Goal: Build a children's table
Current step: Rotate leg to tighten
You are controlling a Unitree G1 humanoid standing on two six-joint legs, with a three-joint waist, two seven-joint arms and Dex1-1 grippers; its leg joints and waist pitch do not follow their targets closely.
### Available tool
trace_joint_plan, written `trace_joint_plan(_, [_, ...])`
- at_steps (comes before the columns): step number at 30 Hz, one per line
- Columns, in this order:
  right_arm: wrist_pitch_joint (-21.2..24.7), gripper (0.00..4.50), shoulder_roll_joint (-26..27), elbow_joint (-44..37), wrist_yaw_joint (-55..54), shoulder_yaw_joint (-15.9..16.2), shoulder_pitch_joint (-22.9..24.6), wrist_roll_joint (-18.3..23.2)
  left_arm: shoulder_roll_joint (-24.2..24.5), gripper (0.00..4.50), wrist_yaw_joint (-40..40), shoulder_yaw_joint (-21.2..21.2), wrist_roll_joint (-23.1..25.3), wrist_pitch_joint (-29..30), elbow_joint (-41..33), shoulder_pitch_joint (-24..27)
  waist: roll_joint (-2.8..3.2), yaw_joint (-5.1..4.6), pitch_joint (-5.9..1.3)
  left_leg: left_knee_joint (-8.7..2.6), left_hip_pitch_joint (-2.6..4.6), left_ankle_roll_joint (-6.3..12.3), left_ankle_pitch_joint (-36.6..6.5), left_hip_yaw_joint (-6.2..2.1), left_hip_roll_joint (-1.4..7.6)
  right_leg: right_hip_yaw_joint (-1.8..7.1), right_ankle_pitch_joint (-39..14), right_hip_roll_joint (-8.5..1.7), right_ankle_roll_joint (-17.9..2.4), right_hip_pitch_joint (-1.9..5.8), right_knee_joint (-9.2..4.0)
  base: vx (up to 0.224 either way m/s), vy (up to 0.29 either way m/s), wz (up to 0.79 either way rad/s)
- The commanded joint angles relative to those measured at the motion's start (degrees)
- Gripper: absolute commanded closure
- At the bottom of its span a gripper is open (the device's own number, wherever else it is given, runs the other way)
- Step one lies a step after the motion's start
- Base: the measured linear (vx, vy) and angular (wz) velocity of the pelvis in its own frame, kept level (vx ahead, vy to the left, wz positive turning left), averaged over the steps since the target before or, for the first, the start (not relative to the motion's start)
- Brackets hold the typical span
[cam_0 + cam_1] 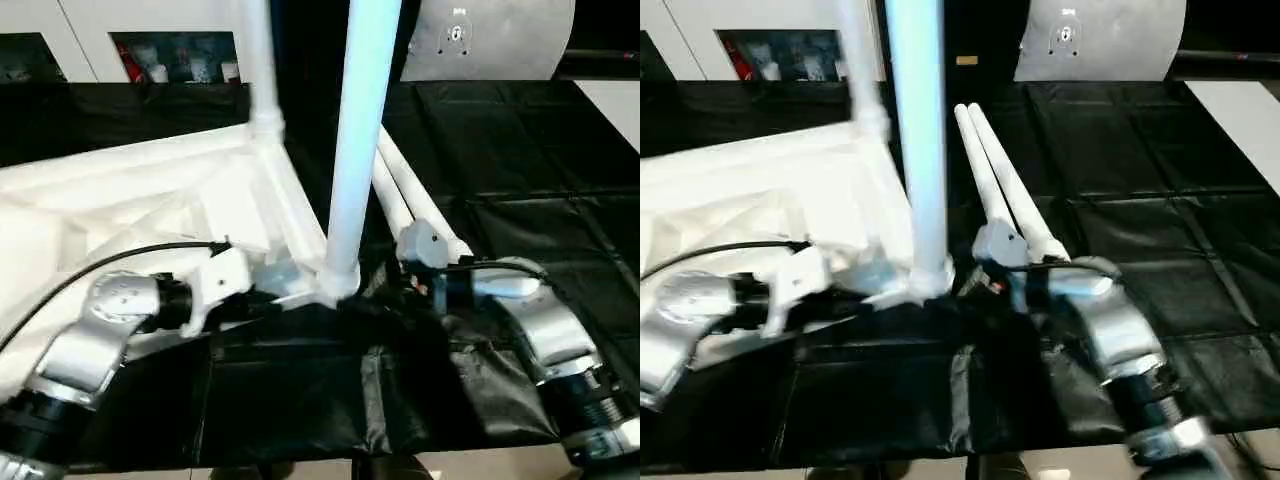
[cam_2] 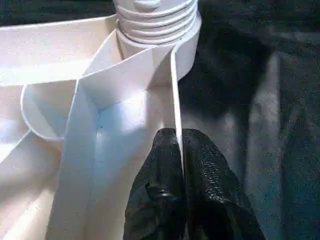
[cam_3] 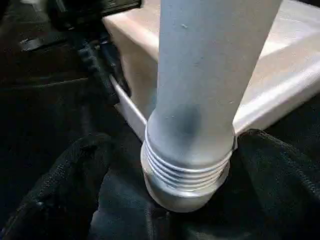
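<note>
The children's table top (image 1: 130,200) lies upside down at the left, ribbed underside up. One white leg (image 1: 258,60) stands in its far corner socket. A second leg (image 1: 360,130) stands upright in the near corner socket (image 2: 155,25), its threaded base (image 3: 187,175) showing. Two more legs (image 1: 410,200) lie side by side on the black sheet. My left gripper (image 2: 179,150) is shut on the top's thin rim just beside that near socket. My right gripper (image 3: 175,142) is open, its black fingers (image 3: 65,185) standing on either side of the upright leg's base.
The black sheet (image 1: 520,150) covers the work surface and bunches into folds near the front edge (image 1: 380,400). A white shelf with small items (image 1: 180,55) and a grey board (image 1: 490,40) stand at the back. A white surface (image 1: 615,105) lies at the far right.
</note>
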Motion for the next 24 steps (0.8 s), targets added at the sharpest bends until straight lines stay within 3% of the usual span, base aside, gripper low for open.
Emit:
trace_joint_plan(1, [-0.62,0.44,-0.26,1.59,1.99,0.63,-1.07,1.07,0.94,4.5,-5.3,-2.95,-0.35,-1.98,0.88,-0.51,0.33,-0.01,-3.73,-4.0,0.99,6.1,-5.11,-1.5,4.55,2.85,-2.08,-4.93,-17.35,2.75,-3.37,0.0,0.0,0.0])
trace_joint_plan(4, [-0.12,0.49,-0.16,2.78,3.42,0.45,-1.9,1.91,1.66,4.5,-8.16,-3.54,-1.35,-2.14,1.06,-1.05,0.45,0.27,-3.89,-3.85,1.04,6.33,-3.63,-1.36,4.57,2.83,-0.1,-4.89,-18.16,2.77,-3.05,0.0,0.0,0.0])
trace_joint_plan(7, [-0.02,0.87,-0.07,2.99,4.28,0.84,-1.88,2.28,1.78,4.5,-8.99,-3.97,-1.49,-3.21,1.81,-1.37,0.58,0.67,-3.9,-3.79,1.06,6.75,-2.87,-1.31,4.7,2.77,1.59,-4.9,-18.43,2.76,-2.86,0.0,0.0,0.0])
trace_joint_plan(16, [0.2,1.68,0.82,4.05,5.53,1.15,-1.75,3.25,1.88,4.5,-10.66,-4.23,-1.59,-5.01,3.91,-2.1,0.56,1.09,-3.89,-3.84,0.98,5.83,-3.46,-1.31,4.64,2.77,0.62,-4.94,-18.28,2.85,-2.87,0.0,0.0,0.0])
trace_joint_plan(24, [1.2,1.89,2.14,2.84,4.45,1.44,-0.09,3.56,1.72,4.5,-9.46,-3.92,-1.95,-4.2,3.86,-1.72,0.72,1.09,-3.79,-4.01,0.99,5.09,-4.62,-1.37,4.69,2.74,-0.91,-4.95,-18.11,2.81,-3.05,0.0,0.0,0.0])
